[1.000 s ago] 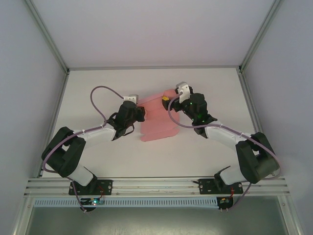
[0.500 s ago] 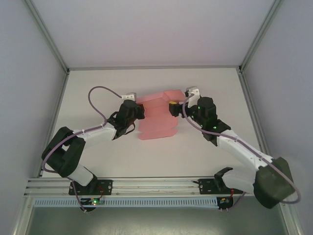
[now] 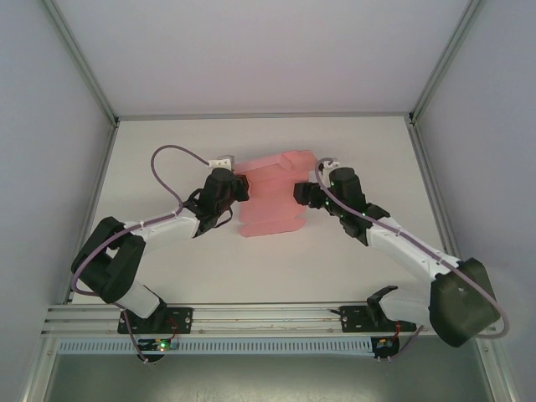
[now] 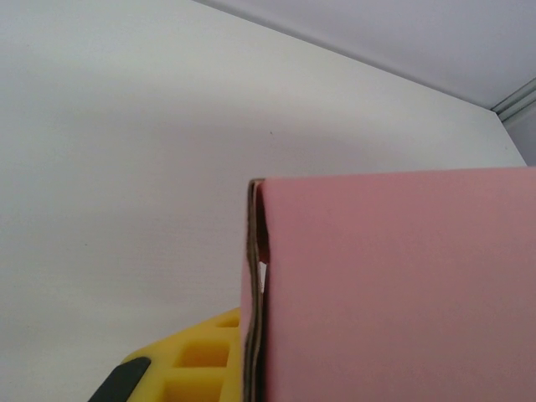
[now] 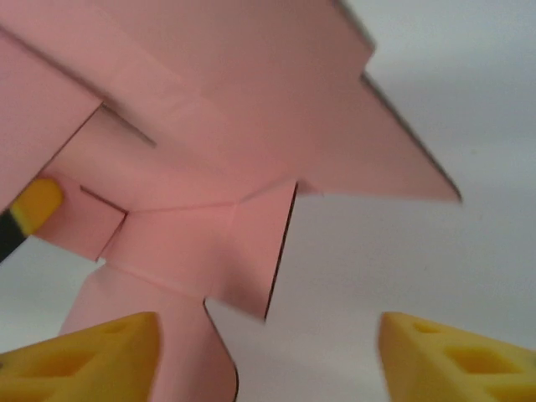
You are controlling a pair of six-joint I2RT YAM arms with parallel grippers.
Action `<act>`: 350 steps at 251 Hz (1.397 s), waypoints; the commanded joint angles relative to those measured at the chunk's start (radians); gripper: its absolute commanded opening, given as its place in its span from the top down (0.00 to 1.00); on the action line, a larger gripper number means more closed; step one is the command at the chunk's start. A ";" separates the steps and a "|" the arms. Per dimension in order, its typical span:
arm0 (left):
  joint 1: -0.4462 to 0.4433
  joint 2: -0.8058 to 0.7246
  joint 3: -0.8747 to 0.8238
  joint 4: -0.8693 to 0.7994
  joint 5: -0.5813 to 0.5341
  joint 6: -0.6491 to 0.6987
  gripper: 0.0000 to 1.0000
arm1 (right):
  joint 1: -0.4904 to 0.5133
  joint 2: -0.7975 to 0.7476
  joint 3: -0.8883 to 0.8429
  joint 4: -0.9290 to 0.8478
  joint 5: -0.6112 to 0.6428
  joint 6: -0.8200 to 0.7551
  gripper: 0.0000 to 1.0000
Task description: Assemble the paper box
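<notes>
Over on the left, the left end effector (image 3: 240, 189) is at the nine o'clock edge of the paper box (image 3: 270, 208), and it has that edge pinched tight. From its wrist camera you get a doubled fold of pink card right up close, standing on edge. One yellow finger pad (image 4: 197, 362) is tucked just beside it at seven o'clock.

Centre stage, the paper box is a partly folded die-cut sheet lying in the middle of the white tabletop (image 3: 377, 151). It is creased into bands, and its twelve o'clock end is lifted off the surface.

Across to the right: the right end effector (image 3: 301, 194) sits just beside the sheet's three o'clock edge, jaws spread wide. Its wrist camera shows both yellow fingertips (image 5: 84, 356) far apart at five and seven o'clock. Pink flaps hang ahead of them, and a narrow tab reaches down toward the left one.
</notes>
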 commanded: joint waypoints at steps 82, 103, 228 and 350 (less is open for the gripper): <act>-0.009 0.038 0.052 -0.036 0.001 -0.023 1.00 | 0.065 0.098 0.141 -0.092 0.197 -0.014 0.78; -0.009 0.051 0.069 -0.052 0.002 -0.036 1.00 | 0.083 0.120 0.156 -0.111 0.230 -0.002 0.81; -0.013 0.094 0.109 -0.048 0.100 -0.090 1.00 | 0.258 0.367 0.316 -0.046 0.407 -0.269 0.88; -0.010 0.102 0.111 -0.065 0.089 -0.108 1.00 | 0.302 0.388 0.334 -0.023 0.400 -0.300 0.74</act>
